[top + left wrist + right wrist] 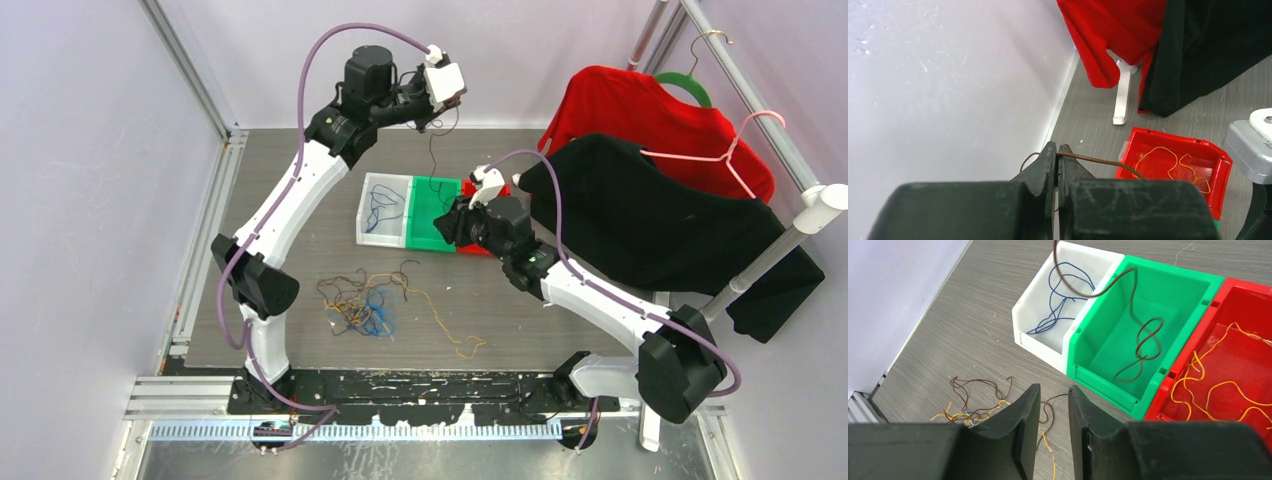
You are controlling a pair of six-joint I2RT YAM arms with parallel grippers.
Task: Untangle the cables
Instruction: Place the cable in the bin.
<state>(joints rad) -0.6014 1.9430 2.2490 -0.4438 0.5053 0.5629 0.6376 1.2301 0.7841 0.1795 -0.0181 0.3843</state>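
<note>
**Currently: brown cable pinched high, hanging over green bin**

Left gripper (1057, 150) is clenched on one brown cable (1098, 161), raised high near the back wall. Its fingertips are pressed together with the cable leaving to the right between them. From the top view this cable (432, 150) hangs straight down from the left gripper (441, 108) toward the bins.

In the right wrist view the brown cable (1143, 340) curls down into the green bin (1168, 270), with loops low inside it. Can't tell if it touches the floor of the bin.

Right gripper (1054, 390) sits above the bins, jaws parted, nothing between them. It holds nothing.

Bins stand in a touching row:
- The white bin (1020, 315) holds a blue cable (1058, 310).
- The green bin is in the middle.
- The red bin (1168, 400) holds orange cables (1218, 385).

The rest of the cables lie as a loose tangle (365, 300) of brown, orange and blue on the table (500, 330), on the near side of the bins and apart from them. One orange strand trails off to the right.

A red shirt (640, 110) and a black shirt (640, 220) hang on a rack at the right.
</note>
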